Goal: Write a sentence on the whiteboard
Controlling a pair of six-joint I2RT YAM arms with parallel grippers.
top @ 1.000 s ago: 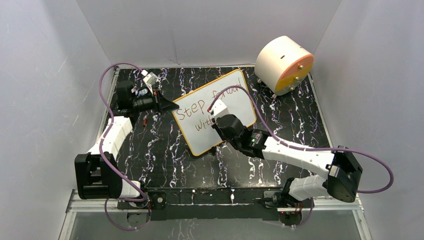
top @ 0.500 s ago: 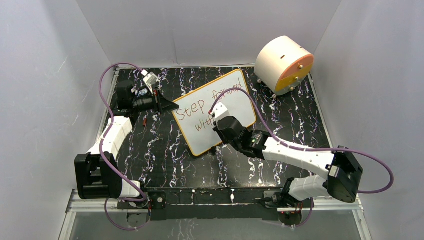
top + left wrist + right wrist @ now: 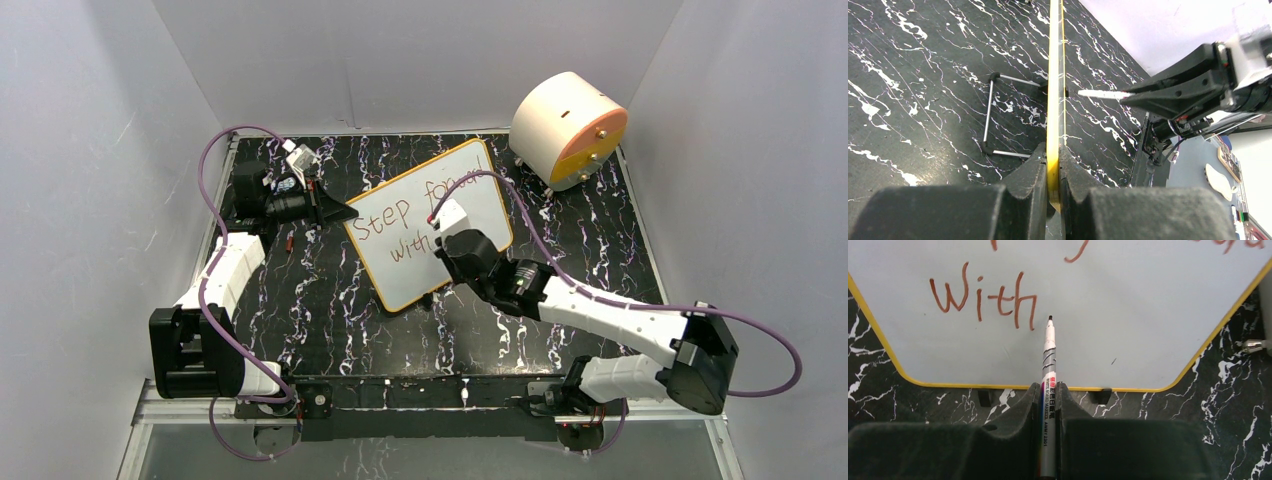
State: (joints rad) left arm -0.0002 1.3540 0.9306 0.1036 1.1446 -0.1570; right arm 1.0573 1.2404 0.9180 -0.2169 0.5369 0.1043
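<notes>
"Step", "With" on whiteboard, "MARKER" on marker

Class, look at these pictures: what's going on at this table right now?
Two robot arms are writing on a whiteboard. The left arm's fingers clamp its yellow edge, steadying it. The right arm's fingers grip a marker, its tip poised just after the last word. The sentence so far reads "Step forward with"; nothing follows yet.

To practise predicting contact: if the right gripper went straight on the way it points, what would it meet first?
Its marker tip would meet the whiteboard, just right of "with"; the gap looks small.
</notes>
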